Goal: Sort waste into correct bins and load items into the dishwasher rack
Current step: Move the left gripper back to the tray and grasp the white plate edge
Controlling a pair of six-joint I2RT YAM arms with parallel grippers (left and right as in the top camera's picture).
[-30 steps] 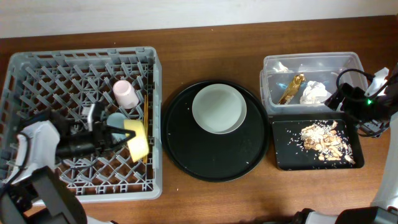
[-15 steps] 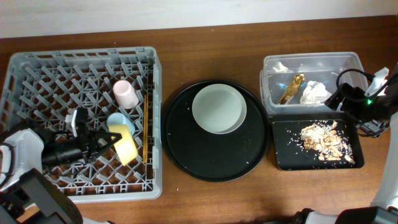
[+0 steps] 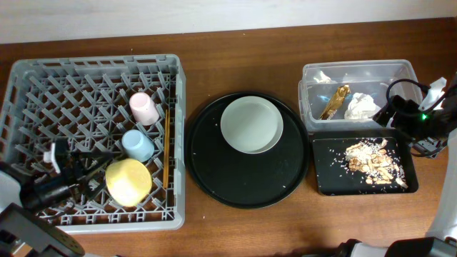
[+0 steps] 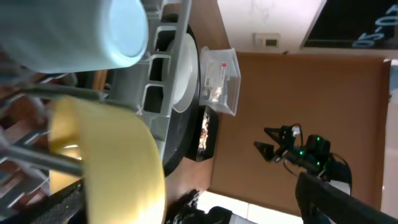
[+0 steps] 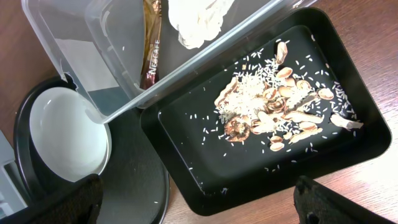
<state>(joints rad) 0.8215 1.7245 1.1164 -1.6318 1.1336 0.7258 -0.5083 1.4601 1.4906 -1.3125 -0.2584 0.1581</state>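
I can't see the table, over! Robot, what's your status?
Left gripper open beside yellow bowl; right gripper open by clear tub. Bowl upside down in rack. White bowl on round tray, unloaded; nothing blocking.

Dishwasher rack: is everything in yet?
The pink cup, blue cup, yellow bowl and chopsticks are in the rack. The napkin and wrapper are in the clear tub, scraps in the black tray. The left hand and right hand are empty. Only the white bowl is left, on the round tray.

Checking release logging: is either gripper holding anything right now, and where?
Nothing held. Left gripper sits open beside the yellow bowl; right gripper is open and empty.
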